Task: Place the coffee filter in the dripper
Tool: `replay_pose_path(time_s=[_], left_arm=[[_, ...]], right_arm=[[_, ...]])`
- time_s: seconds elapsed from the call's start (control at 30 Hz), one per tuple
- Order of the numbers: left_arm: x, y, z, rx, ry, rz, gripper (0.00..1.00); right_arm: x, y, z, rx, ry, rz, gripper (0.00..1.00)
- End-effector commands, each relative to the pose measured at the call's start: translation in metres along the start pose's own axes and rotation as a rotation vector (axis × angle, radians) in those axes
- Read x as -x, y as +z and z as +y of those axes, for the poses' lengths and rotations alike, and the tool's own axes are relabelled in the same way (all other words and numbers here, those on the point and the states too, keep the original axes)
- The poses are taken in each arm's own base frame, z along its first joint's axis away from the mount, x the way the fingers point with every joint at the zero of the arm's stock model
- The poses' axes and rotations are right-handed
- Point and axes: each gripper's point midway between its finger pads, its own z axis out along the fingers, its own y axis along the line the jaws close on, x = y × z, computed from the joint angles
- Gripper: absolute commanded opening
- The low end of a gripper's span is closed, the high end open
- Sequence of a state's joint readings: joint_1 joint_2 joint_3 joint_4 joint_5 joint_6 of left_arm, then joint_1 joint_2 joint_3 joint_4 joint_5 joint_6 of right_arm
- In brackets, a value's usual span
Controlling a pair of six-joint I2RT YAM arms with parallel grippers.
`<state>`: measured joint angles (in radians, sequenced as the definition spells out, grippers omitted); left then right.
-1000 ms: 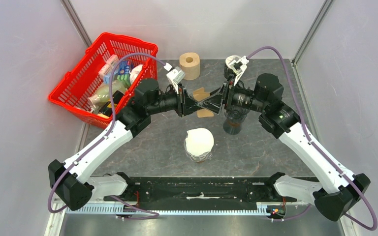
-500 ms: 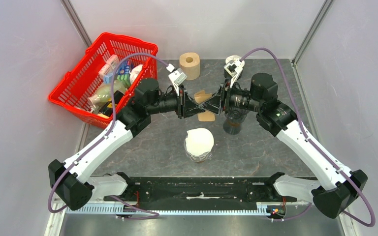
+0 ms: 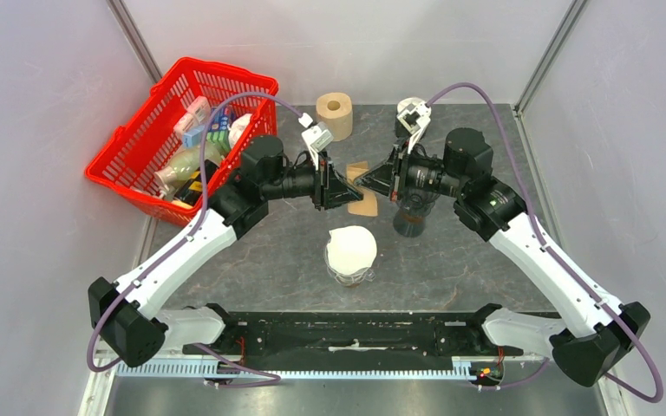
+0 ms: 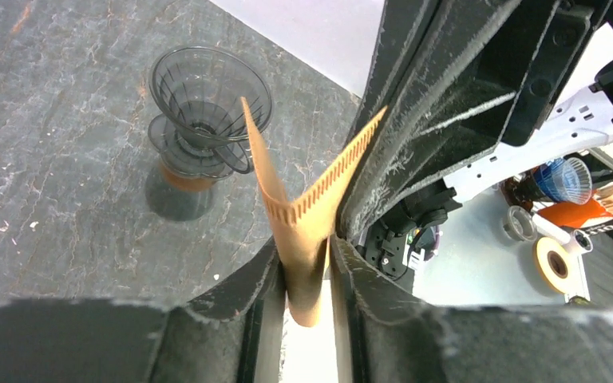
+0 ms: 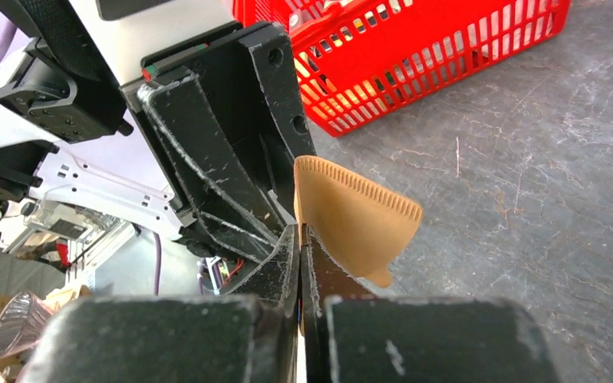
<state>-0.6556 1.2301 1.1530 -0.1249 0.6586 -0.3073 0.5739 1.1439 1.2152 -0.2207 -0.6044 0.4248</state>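
The brown paper coffee filter [image 3: 363,207] hangs above the table's middle, between my two grippers, which meet tip to tip. My left gripper [image 4: 305,249] has the filter's [image 4: 303,211] folded tip between its pads, jaws a little apart and touching it on both sides. My right gripper [image 5: 299,233] is shut on the filter's [image 5: 355,215] ribbed edge. The dripper [image 4: 207,100], a smoky glass cone on a brown base, stands on the table. In the top view the dripper [image 3: 410,222] is partly hidden under my right arm.
A red basket [image 3: 182,130] full of bottles and packets sits at the back left. A paper roll [image 3: 334,115] stands at the back. A glass jug with a white paper [image 3: 351,251] in it stands just in front of the grippers.
My right gripper shut on the filter's edge. The left gripper's jaws have eased slightly apart around the filter's tip.
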Motion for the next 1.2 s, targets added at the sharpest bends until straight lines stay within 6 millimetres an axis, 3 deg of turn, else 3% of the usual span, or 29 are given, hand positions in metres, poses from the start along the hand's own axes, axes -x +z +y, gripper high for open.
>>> replay_pose_path(time_s=[0.0,0.03,0.1,0.13,0.17,0.27,0.43,0.67,0.93,1.17], left_arm=[[0.018,-0.006,-0.015,-0.047,0.088,-0.036,0.38],[0.019,-0.007,-0.014,-0.039,0.091,-0.042,0.45],[0.022,-0.01,-0.011,-0.005,0.095,-0.059,0.74],[0.024,-0.013,-0.009,0.021,0.097,-0.073,0.82],[0.027,-0.016,-0.004,0.065,0.091,-0.092,0.84],[0.039,-0.031,0.019,0.246,0.051,-0.169,0.86],[0.044,-0.055,0.058,0.452,-0.066,-0.247,0.87],[0.034,-0.046,0.031,0.249,-0.025,-0.241,0.88],[0.05,-0.062,0.037,0.288,-0.08,-0.33,0.89],[0.065,-0.064,0.018,0.174,-0.107,-0.403,0.89]], right_arm=[[0.03,-0.011,0.007,-0.037,-0.044,-0.103,0.0],[0.031,-0.012,0.006,-0.051,-0.046,-0.112,0.0],[0.035,-0.017,0.004,-0.084,-0.048,-0.13,0.0],[0.036,-0.02,0.001,-0.108,-0.049,-0.138,0.0],[0.038,-0.023,0.0,-0.13,-0.051,-0.148,0.0],[0.043,-0.036,-0.001,-0.179,-0.076,-0.182,0.0],[0.047,-0.049,0.021,-0.11,-0.116,-0.212,0.01],[0.054,-0.051,0.029,-0.081,-0.103,-0.239,0.0],[0.048,-0.056,0.053,0.033,-0.128,-0.216,0.0],[0.044,-0.054,0.053,0.051,-0.137,-0.201,0.0]])
